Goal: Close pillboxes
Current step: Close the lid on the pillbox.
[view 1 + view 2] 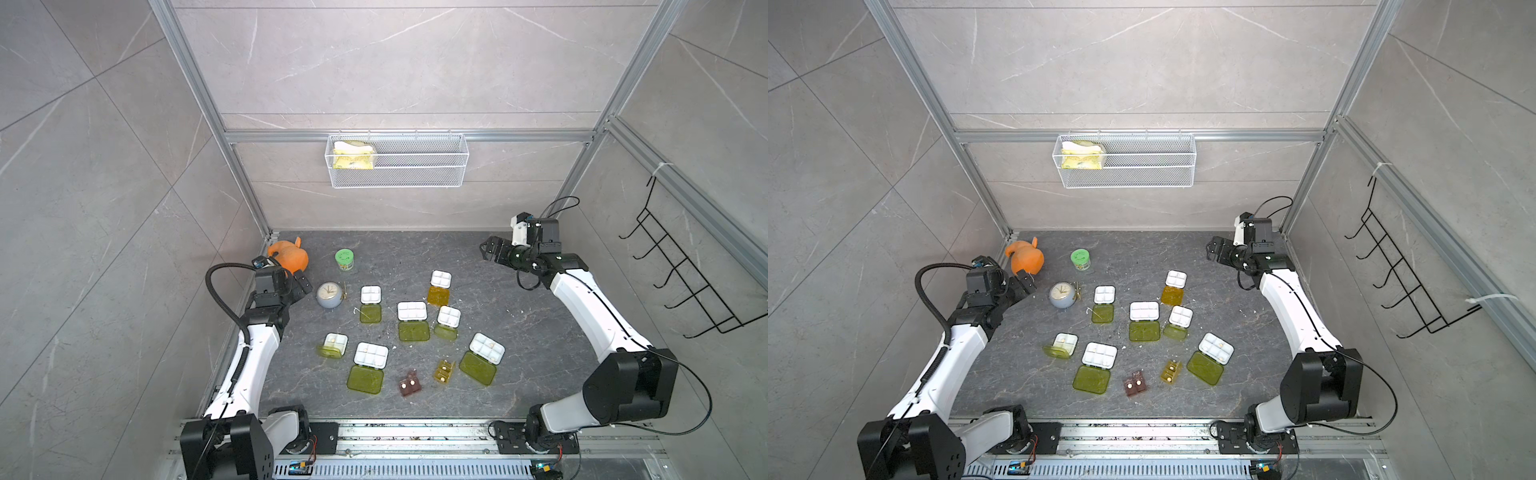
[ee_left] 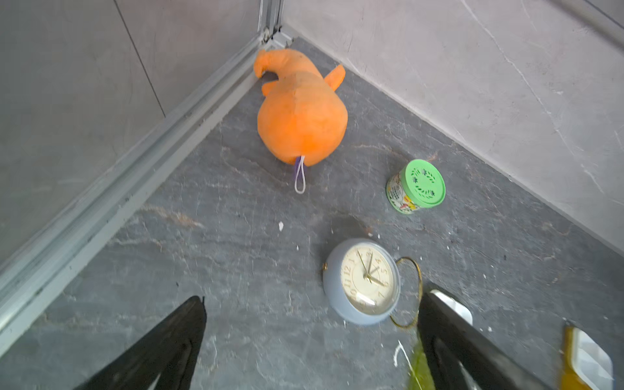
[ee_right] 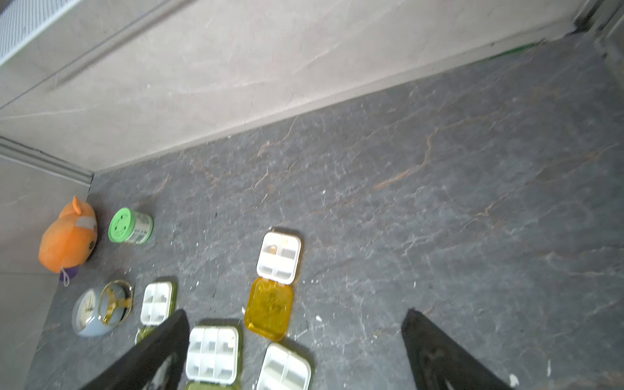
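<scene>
- Nine pillboxes are spread over the middle of the desk, and every one has its lid open.
- Seven are palm-sized with white divided trays. Six of these have yellow-green lids, most lying flat on the desk on the near side of their trays.
- Farthest back sits the orange-lidded pillbox, with its lid flat on the desk toward the near edge.
- Closest to the left edge, the leftmost pillbox has its lid tilted up rather than lying flat.
- Toward the near edge are the two tiny ones — the brown pillbox and the amber pillbox. They sit side by side but apart, and each shows pale pills inside.
- The left gripper has its jaws spread wide with nothing between them. It hangs over the far left part of the desk, just beside the small grey clock and near the orange plush toy in the far left corner.
- The right gripper also has its jaws wide and empty. It is up over the far right corner, well apart from the boxes — the orange-lidded one lies nearest.
- A green-lidded jar stands near the far edge, between the plush toy and the boxes.
- On the back wall, a white wire basket holds a yellow packet.
</scene>
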### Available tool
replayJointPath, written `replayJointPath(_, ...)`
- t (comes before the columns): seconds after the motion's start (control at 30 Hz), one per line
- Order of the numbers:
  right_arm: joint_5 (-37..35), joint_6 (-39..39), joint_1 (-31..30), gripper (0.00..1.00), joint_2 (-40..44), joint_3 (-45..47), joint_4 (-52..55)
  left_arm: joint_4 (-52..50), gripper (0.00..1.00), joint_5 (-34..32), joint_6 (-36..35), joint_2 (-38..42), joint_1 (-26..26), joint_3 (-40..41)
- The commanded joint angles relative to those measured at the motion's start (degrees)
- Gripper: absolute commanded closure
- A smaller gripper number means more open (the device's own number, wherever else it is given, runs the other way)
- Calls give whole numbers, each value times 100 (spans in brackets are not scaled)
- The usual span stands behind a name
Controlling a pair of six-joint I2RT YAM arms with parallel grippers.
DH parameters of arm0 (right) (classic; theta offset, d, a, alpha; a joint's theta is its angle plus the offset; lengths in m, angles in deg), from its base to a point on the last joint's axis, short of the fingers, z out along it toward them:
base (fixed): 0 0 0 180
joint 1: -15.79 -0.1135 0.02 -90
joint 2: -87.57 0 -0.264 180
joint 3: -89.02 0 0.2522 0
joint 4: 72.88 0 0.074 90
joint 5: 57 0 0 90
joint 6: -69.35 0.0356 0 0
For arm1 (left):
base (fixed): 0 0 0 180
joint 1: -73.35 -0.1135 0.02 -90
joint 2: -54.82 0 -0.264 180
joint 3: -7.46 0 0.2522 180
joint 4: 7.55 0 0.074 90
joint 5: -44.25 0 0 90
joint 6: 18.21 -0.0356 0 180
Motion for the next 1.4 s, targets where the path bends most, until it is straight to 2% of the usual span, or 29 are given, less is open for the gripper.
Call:
replayJointPath(0.0,400,99,-38,0,382,-252,696,-754,0,664,360,255,0,-318)
replayJointPath(0.13,358,101,-36,0,742,-197,951,-936,0,1135,490,503,10,-439)
replayJointPath(0.3,320,80,-35,0,1452,313,796,-973,0,1678,599,578,171,-608)
replayJointPath(0.63,966,276,-160,0,1215,109,1292,-900,0,2575,1110,685,377,-684)
replayJointPath(0.87,1453,248,-274,0,1046,183,1598,-1382,0,2638,1130,676,1065,-796)
replayJointPath(1.07,1607,73,-717,0,918,253,1698,-1480,0,2618,1247,759,1489,-687)
replayJointPath(1.37,1524,513,-1401,1,1050,878,1332,-1493,0,2806,1433,713,1875,-470)
